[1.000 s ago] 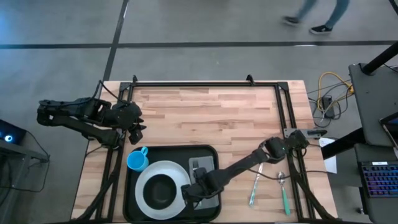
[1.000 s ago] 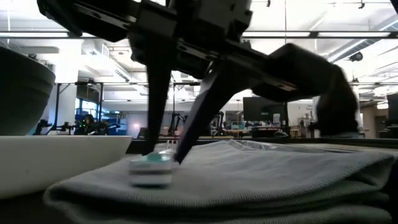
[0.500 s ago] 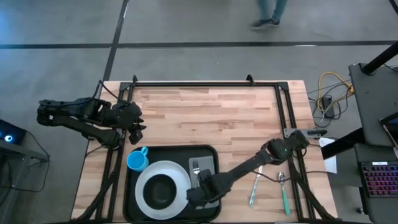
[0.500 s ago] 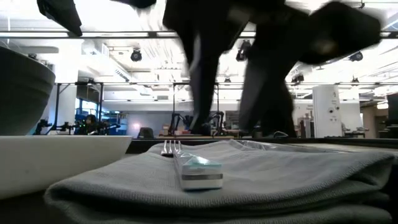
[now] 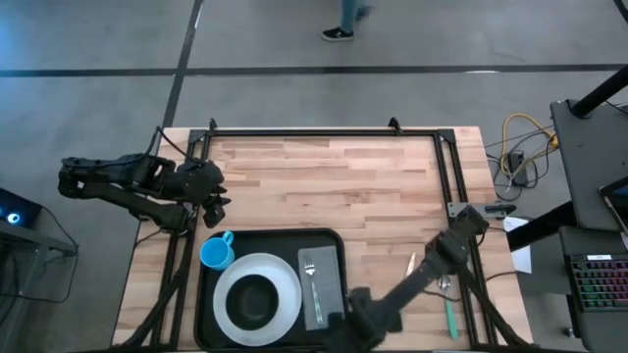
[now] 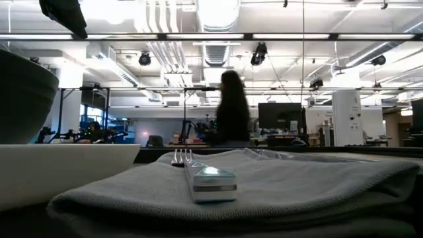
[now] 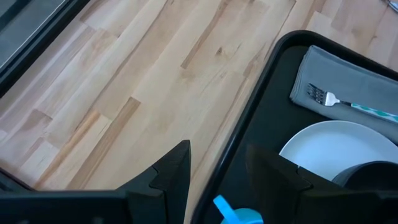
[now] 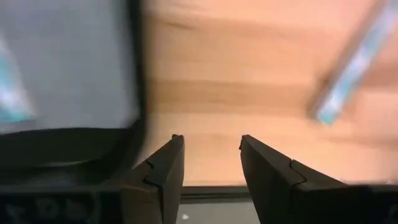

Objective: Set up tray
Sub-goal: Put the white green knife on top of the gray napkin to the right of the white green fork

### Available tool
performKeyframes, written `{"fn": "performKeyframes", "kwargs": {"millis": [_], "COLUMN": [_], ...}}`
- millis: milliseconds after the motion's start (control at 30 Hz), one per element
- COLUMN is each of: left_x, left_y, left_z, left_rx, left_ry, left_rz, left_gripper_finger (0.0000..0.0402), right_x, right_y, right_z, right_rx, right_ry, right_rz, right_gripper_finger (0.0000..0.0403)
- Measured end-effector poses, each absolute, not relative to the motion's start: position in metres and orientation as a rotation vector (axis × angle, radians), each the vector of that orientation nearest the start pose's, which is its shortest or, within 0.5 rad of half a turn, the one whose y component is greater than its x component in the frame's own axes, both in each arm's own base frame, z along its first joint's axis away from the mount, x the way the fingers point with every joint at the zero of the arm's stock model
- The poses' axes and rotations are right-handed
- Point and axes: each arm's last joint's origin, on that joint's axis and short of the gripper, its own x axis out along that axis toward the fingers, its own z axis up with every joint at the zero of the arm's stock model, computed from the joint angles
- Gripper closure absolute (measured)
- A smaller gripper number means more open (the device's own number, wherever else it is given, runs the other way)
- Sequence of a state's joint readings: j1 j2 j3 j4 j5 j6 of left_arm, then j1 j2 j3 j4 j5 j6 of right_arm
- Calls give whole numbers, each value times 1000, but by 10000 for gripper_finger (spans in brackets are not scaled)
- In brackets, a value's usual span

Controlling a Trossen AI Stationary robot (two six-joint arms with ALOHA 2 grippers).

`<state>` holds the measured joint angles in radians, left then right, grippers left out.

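Note:
The black tray point(image 5: 275, 235) lies at the table's near edge. On it are a blue cup point(image 5: 217, 252), a white plate point(image 5: 287, 277) with a dark bowl point(image 5: 255, 300), and a grey napkin point(image 5: 330, 286). A fork point(image 5: 311, 275) lies on the napkin, tines toward the far edge; the low view shows the fork point(image 6: 206, 182) lying flat on the napkin point(image 6: 297, 185). My right gripper point(image 5: 355, 310) is open, just right of the tray near the near edge, touching nothing. My left gripper point(image 5: 218, 208) waits open, beyond the tray's far left corner.
A knife point(image 5: 410, 263) and a green-handled spoon point(image 5: 448, 309) lie on the bare wood right of the tray, partly under my right arm. The right wrist view shows a teal-handled utensil point(image 8: 348, 81), blurred. Bare wood fills the table's far half. A person walks on the floor beyond the table.
My right gripper let go of the fork's handle, rose off the napkin and moved toward the table's right and near edge, clear of the tray. The fork, first tipped under the fingers, now lies flat along the napkin. The left arm kept still.

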<state>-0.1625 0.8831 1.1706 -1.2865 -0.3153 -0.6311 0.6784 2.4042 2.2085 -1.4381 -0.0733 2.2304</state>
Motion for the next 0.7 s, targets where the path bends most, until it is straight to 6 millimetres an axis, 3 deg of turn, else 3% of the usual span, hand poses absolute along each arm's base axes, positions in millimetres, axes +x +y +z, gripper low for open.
{"fn": "performKeyframes", "kwargs": {"millis": [133,267,533,600,700], "left_x": [122,122,122,122,123], "left_y": [-11,-11,-11,-11,-11], "left_z": [354,354,354,354,354], "left_rx": [-335,-335,-336,-336,-334], "left_ry": [884,884,884,884,889], "left_rz": [432,432,432,431,432], "left_gripper_finger": [265,265,265,265,265], "right_x": [339,323,304,306,313], "right_y": [309,317,299,290,264], "right_z": [189,185,193,206,245], "right_rx": [1227,1184,1103,1122,1173], "right_ry": [1307,1359,1366,1297,1073], "right_rz": [-1394,-1483,-1628,-1545,-1352], "right_gripper_finger": [257,257,257,257,257]}}
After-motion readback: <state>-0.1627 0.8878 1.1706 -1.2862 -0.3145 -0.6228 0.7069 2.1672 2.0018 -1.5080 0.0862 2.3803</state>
